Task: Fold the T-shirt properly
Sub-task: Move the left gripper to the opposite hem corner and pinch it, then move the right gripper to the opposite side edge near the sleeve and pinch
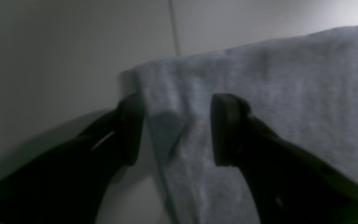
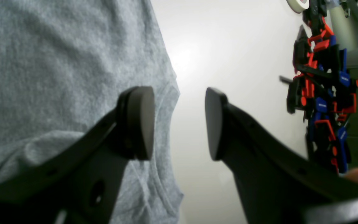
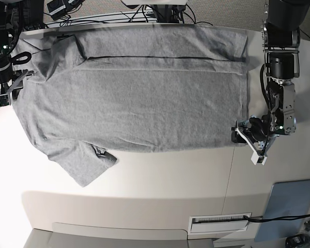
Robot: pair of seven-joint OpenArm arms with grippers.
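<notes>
My grey T-shirt (image 3: 144, 93) lies flat lengthwise across the bench (image 3: 144, 181), one side folded inward. My left tool (image 1: 176, 130) and right tool (image 2: 179, 123) both stand spread, gripping nothing.

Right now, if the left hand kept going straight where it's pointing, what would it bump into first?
Most likely the T-shirt. The left hand is open, with the shirt's grey corner lying just ahead between its fingers. Depth is hard to judge, so it may already be touching.

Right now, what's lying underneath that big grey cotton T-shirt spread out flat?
A pale white tabletop shows around the grey cotton T-shirt, so the shirt rests on that. Its top strip is folded over onto itself. Anything else beneath is covered by fabric.
</notes>
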